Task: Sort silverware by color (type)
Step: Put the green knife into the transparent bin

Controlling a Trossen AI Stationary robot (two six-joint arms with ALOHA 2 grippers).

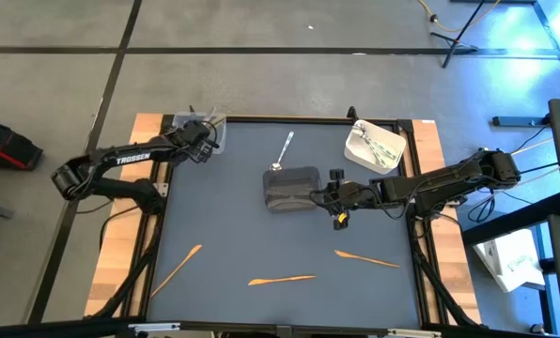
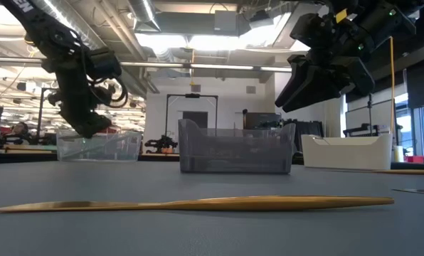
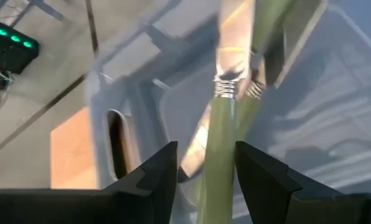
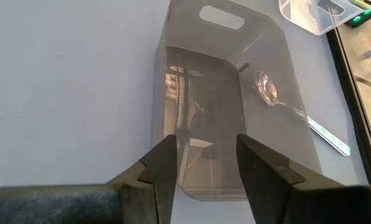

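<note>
Nearest the front edge of the dark mat [image 1: 224, 216] lie three orange utensils, well apart: one [image 1: 178, 266] tilted at the front left, one [image 1: 281, 279] near the front middle, and one [image 1: 366, 258] to the right. The low view shows one of them [image 2: 198, 205] lying flat across the foreground; which of the three it is cannot be told.

Farther back, at the middle of the mat, stands the dark grey container [image 1: 290, 188]. The right gripper [image 1: 329, 198] hovers at its right end, fingers apart and holding nothing; the right wrist view looks at a slant into this bin [image 4: 201, 130] between the spread fingers [image 4: 164, 165], and no utensil can be made out inside it. That view shows the silver spoon [image 4: 279, 99] clearly, lying just beside the bin's outer wall; from above the spoon [image 1: 284, 150] lies just behind the container.

At the back right sits the white container [image 1: 376, 144] with pale utensils in it; in the low view only its wall [image 2: 347, 151] shows.

At the back left corner the left gripper [image 1: 205, 141] is over the clear container [image 1: 200, 131]. The left wrist view alone shows an olive-green utensil [image 3: 220, 149] running between the open fingers [image 3: 157, 174], with gaps on both sides, so it is not clamped; it reaches into the clear bin [image 3: 310, 106], where another green piece crosses it.
</note>
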